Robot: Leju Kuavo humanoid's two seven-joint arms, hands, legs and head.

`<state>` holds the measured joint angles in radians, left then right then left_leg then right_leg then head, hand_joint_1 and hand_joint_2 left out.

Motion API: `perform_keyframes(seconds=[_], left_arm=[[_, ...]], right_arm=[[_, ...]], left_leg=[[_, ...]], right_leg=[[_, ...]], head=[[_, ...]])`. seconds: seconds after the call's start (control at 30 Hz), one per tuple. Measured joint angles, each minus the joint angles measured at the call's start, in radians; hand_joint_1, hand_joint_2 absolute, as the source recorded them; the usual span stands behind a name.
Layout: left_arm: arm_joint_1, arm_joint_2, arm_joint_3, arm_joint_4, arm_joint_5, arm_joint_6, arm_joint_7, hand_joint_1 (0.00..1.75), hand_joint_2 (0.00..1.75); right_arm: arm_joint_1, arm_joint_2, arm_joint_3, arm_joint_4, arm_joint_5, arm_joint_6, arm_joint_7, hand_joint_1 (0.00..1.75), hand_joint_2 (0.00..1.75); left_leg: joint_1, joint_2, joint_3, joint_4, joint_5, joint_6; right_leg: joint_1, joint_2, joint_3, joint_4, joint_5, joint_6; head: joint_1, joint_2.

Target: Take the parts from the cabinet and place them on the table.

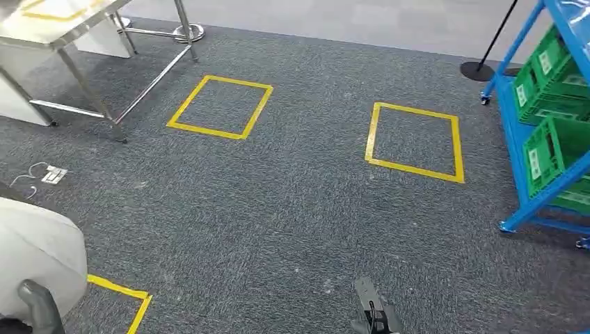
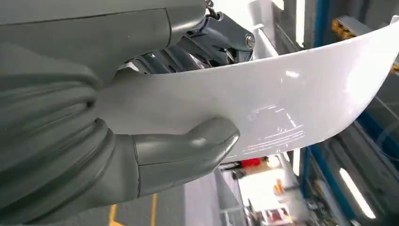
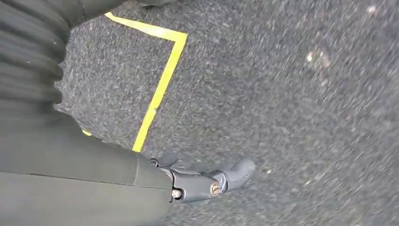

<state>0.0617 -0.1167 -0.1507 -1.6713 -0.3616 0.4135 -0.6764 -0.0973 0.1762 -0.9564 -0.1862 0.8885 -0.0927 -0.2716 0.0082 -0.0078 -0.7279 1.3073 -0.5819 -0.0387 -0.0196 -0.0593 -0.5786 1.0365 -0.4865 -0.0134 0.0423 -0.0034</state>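
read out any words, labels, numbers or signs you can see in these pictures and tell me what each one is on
No text can be read in any view.
White labels on the green crates in the blue rack: too small to read.
Small white tag on the carpet: too small to read.
White curved part held by the left hand: no print shows on it.
Yellow tape squares on the floor: plain outlines, no writing.

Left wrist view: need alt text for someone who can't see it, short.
The left hand grips a smooth white curved part, its thick grey thumb pressed on the near face and darker fingers behind the far edge. A blurred background shows blue racking and bright ceiling lights.
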Motion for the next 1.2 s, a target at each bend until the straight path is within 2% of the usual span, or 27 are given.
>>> perform_keyframes(seconds=[0.07,0.1,0.13,0.23,0.27,0.3,0.33,0.37,0.43,0.47,0.5,0.53,0.57,0.6,0.63,0.7,0.77,0.8,0.83,0.87,0.93,0.97,1.0,1.07,1.1,1.13,1.2], left_arm=[[-0.004,0.0,0.0,0.006,0.0,-0.003,-0.001,1.75,1.75],[-0.009,0.0,0.0,0.008,0.0,-0.005,-0.002,1.75,1.75],[-0.016,0.0,0.0,0.011,0.0,-0.006,-0.002,1.75,1.75],[-0.025,-0.001,-0.001,0.019,0.0,-0.008,-0.005,1.75,1.75],[-0.027,0.0,-0.001,0.022,0.0,-0.008,-0.006,1.75,1.75],[-0.029,-0.002,-0.002,0.023,-0.001,-0.008,-0.006,1.75,1.75],[-0.037,-0.002,-0.002,0.026,0.0,-0.007,-0.007,1.75,1.75],[-0.045,-0.004,-0.003,0.031,0.0,-0.007,-0.008,1.75,1.75],[-0.048,-0.006,-0.006,0.039,0.0,-0.007,-0.007,1.75,1.75],[-0.048,-0.006,-0.006,0.044,0.0,-0.007,-0.007,1.75,1.75],[-0.048,-0.006,-0.006,0.048,0.0,-0.007,-0.007,1.75,1.75],[-0.048,-0.006,-0.006,0.05,0.0,-0.006,-0.007,1.75,1.75],[-0.048,-0.006,-0.006,0.05,0.0,-0.004,-0.007,1.75,1.75],[-0.048,-0.006,-0.006,0.049,0.0,0.001,-0.008,1.75,1.75],[-0.049,-0.008,-0.006,0.049,0.001,0.005,-0.008,1.75,1.75],[-0.049,-0.008,-0.006,0.048,0.0,0.021,-0.01,1.75,1.75],[-0.047,-0.008,-0.005,0.049,-0.014,0.051,-0.013,1.75,1.75],[-0.047,-0.008,-0.004,0.05,-0.018,0.057,-0.013,1.75,1.75],[-0.051,-0.008,-0.004,0.051,-0.018,0.06,-0.014,1.75,1.75],[-0.057,-0.008,-0.004,0.054,-0.018,0.061,-0.015,1.75,1.75],[-0.06,-0.008,-0.004,0.06,-0.017,0.061,-0.014,1.75,1.75],[-0.06,-0.008,-0.004,0.064,-0.014,0.061,-0.013,1.75,1.75],[-0.06,-0.008,-0.004,0.066,-0.012,0.058,-0.01,1.75,1.75],[-0.062,-0.008,-0.004,0.068,-0.012,0.057,-0.008,1.75,1.75],[-0.065,-0.008,-0.004,0.068,-0.012,0.056,-0.007,1.75,1.75],[-0.069,-0.008,-0.004,0.068,-0.012,0.056,-0.005,1.75,1.75],[-0.072,-0.008,-0.004,0.067,-0.017,0.055,0.0,1.75,1.75]], right_arm=[[-0.001,0.0,0.0,0.0,-0.002,0.0,-0.002,0.0,1.75],[0.0,0.0,0.0,0.0,-0.003,0.0,-0.003,0.0,1.75],[0.001,-0.001,0.0,0.0,-0.006,0.0,-0.005,0.0,1.75],[0.001,-0.002,0.0,0.0,-0.006,0.001,-0.013,0.0,1.75],[-0.002,-0.002,0.0,0.0,-0.006,0.002,-0.015,0.0,1.75],[-0.003,-0.003,0.0,0.0,-0.005,0.003,-0.014,0.0,1.75],[-0.002,-0.003,0.0,0.0,-0.005,0.003,-0.015,0.0,1.75],[-0.001,-0.003,0.0,0.0,-0.001,0.003,-0.013,0.0,1.75],[0.005,-0.006,0.0,0.0,0.001,0.004,-0.013,0.0,1.75],[0.008,-0.007,0.0,0.0,0.002,0.004,-0.013,0.0,1.75],[0.009,-0.008,0.0,0.0,0.003,0.006,-0.013,0.0,1.75],[0.008,-0.008,0.0,0.0,0.005,0.006,-0.013,0.0,1.75],[0.007,-0.01,0.0,0.0,0.008,0.006,-0.013,0.0,1.75],[0.007,-0.011,0.0,0.0,0.009,0.008,-0.013,0.0,1.75],[0.007,-0.012,0.0,0.0,0.01,0.009,-0.013,0.0,1.75],[0.007,-0.012,0.0,0.0,0.011,0.009,-0.014,0.0,1.75],[0.003,-0.011,0.0,0.0,0.013,0.008,-0.013,0.0,1.75],[0.0,-0.009,0.0,0.0,0.018,0.009,-0.013,0.0,1.75],[-0.002,-0.01,0.0,0.0,0.021,0.008,-0.013,0.0,1.75],[-0.003,-0.01,0.0,0.0,0.022,0.008,-0.012,0.0,1.75],[-0.002,-0.01,0.0,0.0,0.024,0.008,-0.012,0.0,1.75],[-0.003,-0.01,0.0,0.0,0.025,0.008,-0.012,0.0,1.75],[-0.005,-0.01,0.0,0.0,0.027,0.008,-0.012,0.0,1.75],[-0.01,-0.01,0.002,0.0,0.028,0.009,-0.012,0.0,1.75],[-0.013,-0.01,0.002,0.0,0.03,0.009,-0.011,0.0,1.75],[-0.014,-0.01,0.003,0.0,0.031,0.009,-0.008,0.0,1.75],[-0.017,-0.01,0.006,0.0,0.035,0.01,-0.004,0.0,1.75]], left_leg=[[-0.001,0.018,0.084,-0.151,0.079,0.006],[-0.003,0.058,0.131,-0.235,0.107,0.013],[-0.013,0.097,0.142,-0.263,0.095,0.022],[-0.015,0.058,0.13,-0.262,0.1,0.038],[-0.013,0.043,0.135,-0.269,0.104,0.046],[-0.005,0.032,0.144,-0.275,0.109,0.052],[-0.001,0.022,0.143,-0.275,0.112,0.058],[-0.001,0.011,0.141,-0.275,0.115,0.064],[-0.001,-0.018,0.138,-0.274,0.116,0.065],[-0.002,-0.034,0.138,-0.273,0.116,0.065],[-0.002,-0.051,0.138,-0.272,0.116,0.065],[-0.001,-0.066,0.139,-0.271,0.116,0.064],[-0.001,-0.081,0.14,-0.27,0.116,0.061],[0.0,-0.093,0.14,-0.267,0.115,0.057],[-0.002,-0.102,0.135,-0.266,0.115,0.051],[0.001,-0.13,0.125,-0.267,0.12,0.034],[0.003,-0.155,0.114,-0.277,0.126,0.017],[0.002,-0.123,0.117,-0.268,0.122,0.015],[-0.003,-0.059,0.104,-0.24,0.101,0.012],[-0.002,-0.024,0.074,-0.182,0.063,0.008],[0.002,-0.005,-0.002,-0.029,-0.008,0.0],[0.003,-0.004,-0.026,0.021,-0.018,-0.003],[0.003,-0.003,-0.024,0.018,-0.003,-0.005],[0.004,0.014,0.048,-0.115,0.074,-0.005],[0.004,0.043,0.101,-0.209,0.111,-0.002],[-0.001,0.094,0.124,-0.263,0.106,0.008],[-0.004,0.069,0.127,-0.261,0.112,0.025]], right_leg=[[0.0,-0.026,0.006,0.0,-0.004,0.004],[0.002,-0.038,0.011,0.0,-0.007,0.009],[0.011,-0.047,0.013,0.003,-0.012,0.016],[0.008,-0.076,0.021,-0.002,-0.012,0.032],[0.008,-0.087,0.026,-0.003,-0.016,0.041],[0.0,-0.047,0.023,0.012,-0.024,0.05],[0.0,0.003,0.005,0.049,-0.054,0.053],[-0.001,0.034,-0.028,0.121,-0.093,0.055],[-0.001,0.052,-0.103,0.267,-0.147,0.059],[0.0,0.054,-0.126,0.301,-0.146,0.059],[0.0,0.054,-0.122,0.28,-0.118,0.058],[-0.001,0.057,-0.099,0.221,-0.076,0.056],[-0.002,0.067,-0.059,0.129,-0.025,0.053],[-0.005,0.098,-0.02,0.041,0.014,0.051],[-0.008,0.15,-0.005,0.007,-0.004,0.046],[-0.003,0.13,-0.005,-0.002,-0.002,0.044],[-0.002,0.105,0.004,-0.008,0.002,0.028],[-0.009,0.086,0.009,-0.018,0.008,0.019],[-0.007,0.078,0.012,-0.02,0.008,0.013],[-0.004,0.063,0.013,-0.02,0.006,0.003],[-0.001,0.032,0.013,-0.019,0.003,0.0],[0.0,0.017,0.012,-0.019,0.002,-0.001],[0.0,0.002,0.013,-0.019,0.001,0.001],[-0.001,-0.026,0.017,-0.016,-0.003,0.006],[-0.001,-0.038,0.02,-0.013,-0.008,0.011],[0.003,-0.047,0.022,-0.01,-0.012,0.017],[0.01,-0.062,0.026,-0.006,-0.018,0.03]], head=[[0.0,0.0],[0.0,0.0],[-0.001,0.0],[0.003,0.0],[0.002,0.0],[0.005,0.0],[0.008,0.0],[0.013,0.0],[0.014,0.0],[0.014,0.0],[0.014,0.0],[0.014,0.0],[0.014,0.0],[0.014,0.0],[0.013,0.0],[0.014,0.0],[0.013,0.0],[0.014,0.0],[0.008,0.0],[0.004,0.0],[0.003,0.0],[0.004,0.0],[0.004,0.0],[0.004,0.0],[0.003,0.0],[0.003,0.0],[0.008,0.0]])
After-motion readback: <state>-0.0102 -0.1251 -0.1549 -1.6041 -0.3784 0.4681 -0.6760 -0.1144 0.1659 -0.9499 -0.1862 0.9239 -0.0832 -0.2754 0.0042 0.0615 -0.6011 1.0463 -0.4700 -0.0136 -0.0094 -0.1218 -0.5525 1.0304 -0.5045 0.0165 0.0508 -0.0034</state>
